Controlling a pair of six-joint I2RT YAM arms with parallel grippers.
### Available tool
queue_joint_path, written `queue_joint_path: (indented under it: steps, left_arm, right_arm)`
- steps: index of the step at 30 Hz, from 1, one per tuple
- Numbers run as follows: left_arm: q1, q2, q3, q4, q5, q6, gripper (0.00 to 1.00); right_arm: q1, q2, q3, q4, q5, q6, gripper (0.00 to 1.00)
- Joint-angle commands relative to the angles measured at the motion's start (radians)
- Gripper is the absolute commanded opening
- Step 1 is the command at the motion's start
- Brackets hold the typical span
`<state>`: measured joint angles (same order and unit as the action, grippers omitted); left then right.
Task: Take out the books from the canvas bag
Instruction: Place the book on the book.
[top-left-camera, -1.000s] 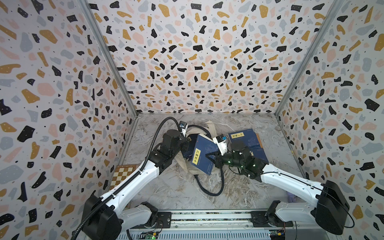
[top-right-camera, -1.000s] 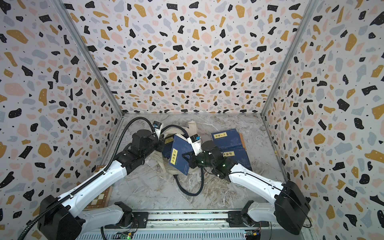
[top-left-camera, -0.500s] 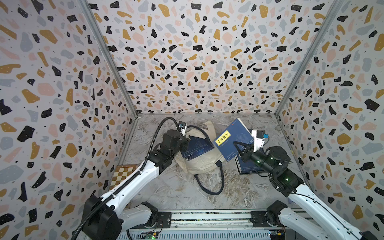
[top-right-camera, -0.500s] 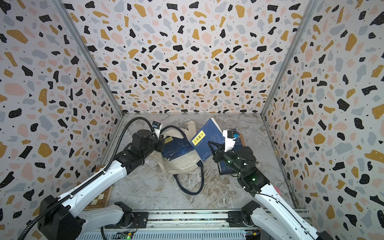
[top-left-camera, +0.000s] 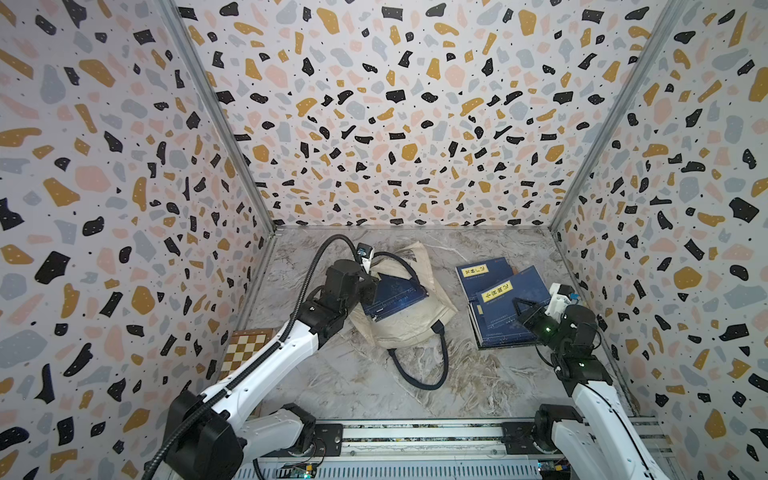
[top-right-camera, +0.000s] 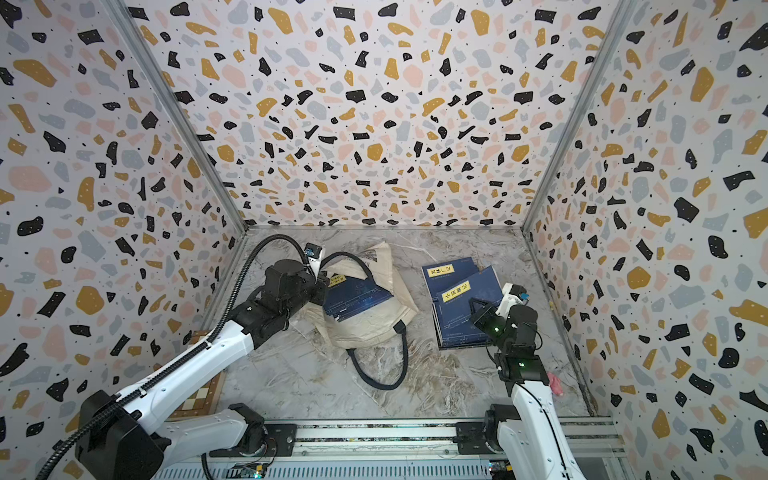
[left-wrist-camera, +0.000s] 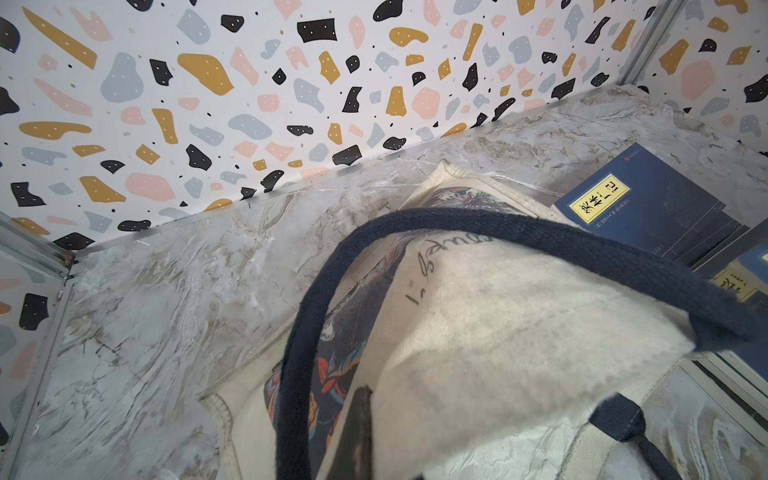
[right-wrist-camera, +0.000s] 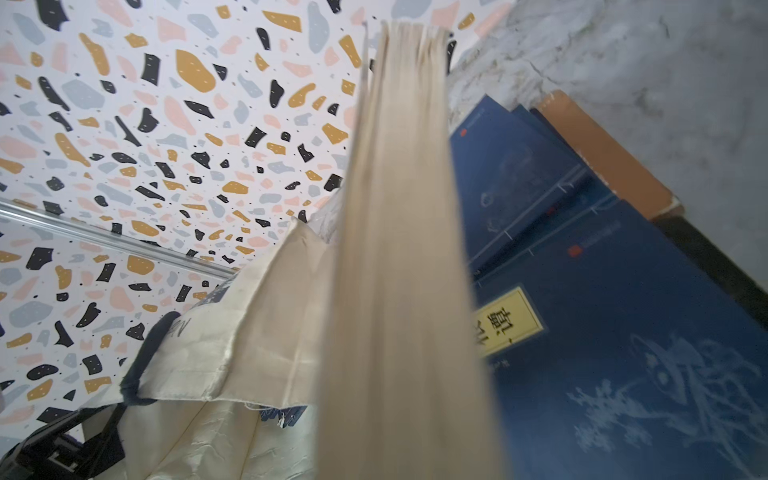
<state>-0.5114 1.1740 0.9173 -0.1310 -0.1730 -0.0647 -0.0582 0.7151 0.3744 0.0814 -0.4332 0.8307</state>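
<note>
The cream canvas bag (top-left-camera: 409, 328) is at mid-table, partly held up, its navy handle (left-wrist-camera: 457, 224) looping over it. One navy book (top-left-camera: 395, 293) pokes out of its mouth. My left gripper (top-left-camera: 368, 297) is shut on the bag's canvas edge; in the left wrist view one dark finger (left-wrist-camera: 359, 415) presses against the cloth. To the right, my right gripper (top-left-camera: 521, 305) is shut on a yellow-labelled book (top-left-camera: 509, 291), held over a stack of books (top-left-camera: 494, 332). Its cream page edge (right-wrist-camera: 407, 249) fills the right wrist view. I cannot tell whether it touches the stack.
A brown-and-cream chessboard box (top-left-camera: 247, 347) lies by the left wall, under my left arm. A second handle (top-left-camera: 419, 374) trails toward the front rail. A small pink object (top-right-camera: 555, 384) sits near the right wall. Patterned walls close in three sides.
My right gripper carried the yellow-labelled book from the bag's mouth, up and to the right, then down over the stack. The left arm kept its grip on the bag and stayed put.
</note>
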Motion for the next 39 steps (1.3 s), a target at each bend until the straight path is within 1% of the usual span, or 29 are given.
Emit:
queue_joint_path:
  steps: [1, 4, 13, 19, 24, 29, 32, 36, 39]
  left_arm:
    - [0.007, -0.011, 0.034, 0.004, -0.002, -0.008, 0.00]
    - [0.007, -0.010, 0.034, 0.002, 0.000, -0.009, 0.00]
    - [0.007, -0.014, 0.033, 0.001, 0.007, -0.015, 0.00]
    - [0.007, -0.016, 0.032, -0.002, 0.010, -0.017, 0.00]
    - [0.007, -0.016, 0.033, -0.002, 0.015, -0.018, 0.00]
    - [0.007, -0.013, 0.033, -0.004, 0.017, -0.020, 0.00]
    - [0.007, -0.013, 0.034, -0.005, 0.018, -0.020, 0.00]
    - [0.007, -0.013, 0.034, -0.005, 0.018, -0.020, 0.00]
    - [0.007, -0.013, 0.034, -0.005, 0.019, -0.021, 0.00]
  right_arm:
    - [-0.038, 0.005, -0.036, 0.073, -0.087, 0.047, 0.00]
    - [-0.046, 0.025, -0.071, 0.111, -0.079, 0.059, 0.00]
    - [-0.048, 0.161, -0.098, 0.158, -0.057, 0.089, 0.00]
    - [-0.048, 0.174, -0.116, 0.131, 0.017, 0.113, 0.00]
    - [-0.050, 0.201, -0.110, 0.126, 0.036, 0.119, 0.00]
    - [-0.050, 0.260, -0.093, 0.136, 0.014, 0.121, 0.06]
    - [-0.051, 0.271, -0.082, 0.133, 0.017, 0.120, 0.13]
    - [-0.054, 0.255, -0.065, 0.109, 0.035, 0.109, 0.27]
    - [-0.057, 0.244, -0.062, 0.100, 0.041, 0.105, 0.42]
